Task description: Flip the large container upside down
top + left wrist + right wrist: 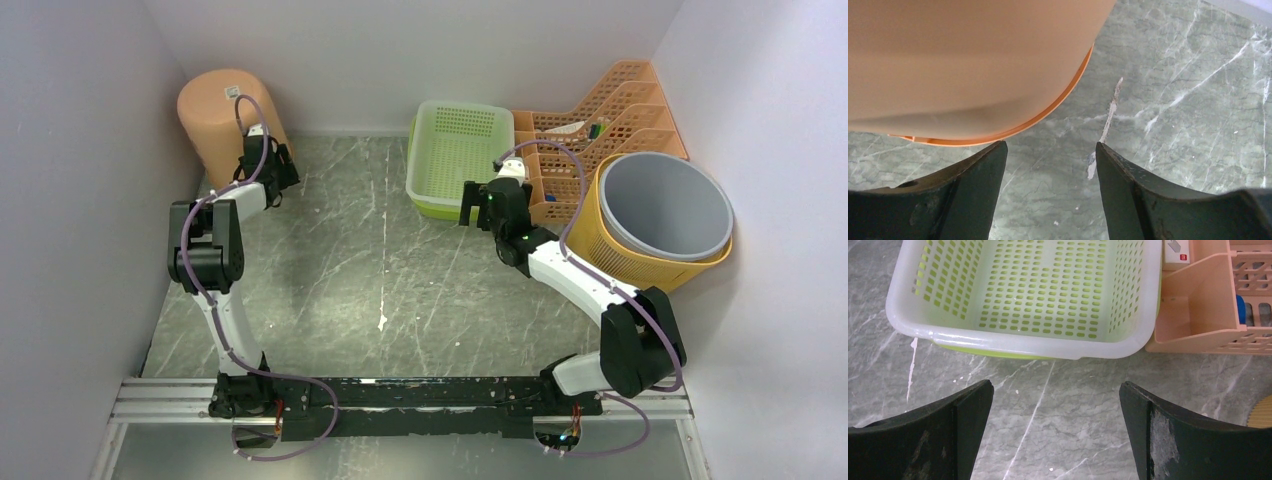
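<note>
The large peach-orange container (225, 115) stands at the back left by the wall. Its closed end with a white sticker faces up. In the left wrist view its rim rests on the table (963, 65). My left gripper (262, 145) is open and empty just right of the container's lower side; in its own view (1050, 150) the left finger (973, 185) sits close under the orange rim. My right gripper (485, 192) is open and empty above bare table (1055, 390), just in front of the green basket.
A green perforated basket (458, 150) sits at the back middle, its near rim (1013, 342) close ahead of my right gripper. A peach desk organizer (600, 115) stands to its right (1198, 310). A grey bin (665, 205) sits inside a yellow woven basket (620, 250) at the right wall.
</note>
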